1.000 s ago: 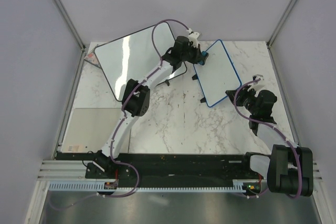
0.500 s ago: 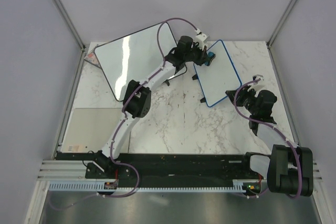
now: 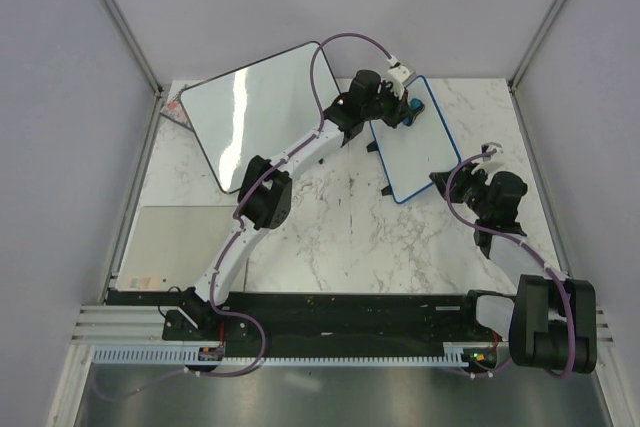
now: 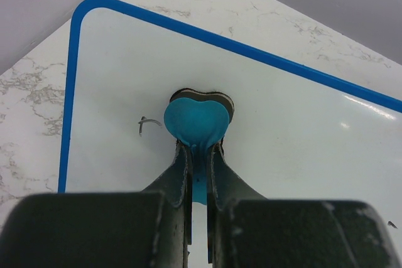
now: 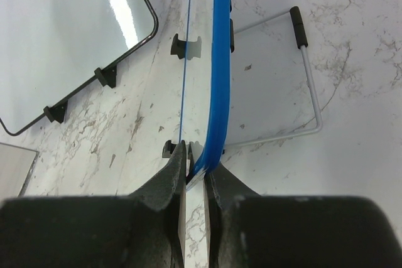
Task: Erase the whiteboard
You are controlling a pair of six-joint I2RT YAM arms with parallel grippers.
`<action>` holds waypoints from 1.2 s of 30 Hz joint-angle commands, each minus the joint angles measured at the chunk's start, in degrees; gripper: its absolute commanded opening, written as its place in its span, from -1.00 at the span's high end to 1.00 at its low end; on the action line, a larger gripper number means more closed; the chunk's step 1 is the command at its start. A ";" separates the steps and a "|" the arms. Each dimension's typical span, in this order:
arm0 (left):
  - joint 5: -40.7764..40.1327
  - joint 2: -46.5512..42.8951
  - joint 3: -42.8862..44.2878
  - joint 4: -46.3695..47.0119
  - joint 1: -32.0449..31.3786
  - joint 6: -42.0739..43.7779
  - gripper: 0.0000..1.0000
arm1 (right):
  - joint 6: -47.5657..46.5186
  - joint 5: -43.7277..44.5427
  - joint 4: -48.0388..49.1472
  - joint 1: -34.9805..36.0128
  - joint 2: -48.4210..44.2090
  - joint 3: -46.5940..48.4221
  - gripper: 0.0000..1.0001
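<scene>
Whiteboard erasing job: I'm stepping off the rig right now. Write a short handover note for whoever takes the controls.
Left claw: shut on the blue heart-shaped eraser, which is against the whiteboard near its far end.
Right claw: shut on the near edge of the board's blue frame, steadying it.
Done: most of the surface looks clean.
Left: a small dark stroke just beside the eraser, and a tiny speck at the edge of the left wrist view. Wipe both, then let go.
Larger black-framed board stands to the left and is not part of the job.
</scene>
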 commanded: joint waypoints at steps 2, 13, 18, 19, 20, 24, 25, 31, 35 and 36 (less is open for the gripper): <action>-4.10 -0.67 2.51 -0.22 0.28 0.00 0.97 | -5.38 -2.25 -4.54 1.34 1.19 -0.93 1.00; -4.47 0.04 0.15 -8.85 4.94 0.09 0.96 | -5.38 -2.25 -4.54 1.34 1.10 -0.93 1.00; 2.65 -2.07 -2.76 -8.06 3.89 3.25 0.97 | -5.29 -2.34 -4.45 1.42 1.19 -1.02 1.00; 3.44 -2.60 -3.29 -7.88 3.37 3.96 0.96 | -5.38 -2.34 -4.54 1.34 1.10 -0.94 1.00; 4.40 -3.82 -3.90 -7.88 2.06 4.92 0.97 | -5.38 -2.34 -4.54 1.34 1.10 -1.02 1.00; 3.72 -6.81 -8.03 -7.53 -2.26 11.50 0.96 | -5.29 -2.43 -4.54 1.34 1.10 -0.94 1.00; 2.32 -6.91 -7.78 -7.53 -3.05 11.96 0.97 | -5.38 -2.43 -4.54 1.34 1.10 -0.93 1.00; -3.49 -4.62 -1.97 -4.82 -2.10 3.89 0.96 | -5.38 -2.52 -4.36 1.34 1.10 -1.02 1.00; -9.01 -6.64 -6.62 3.44 -0.07 -3.40 0.97 | -5.29 -2.52 -4.28 1.34 1.19 -1.11 1.00; -9.73 -7.17 -9.33 6.68 0.28 -4.46 0.96 | -5.29 -2.52 -4.28 1.34 1.19 -1.11 1.00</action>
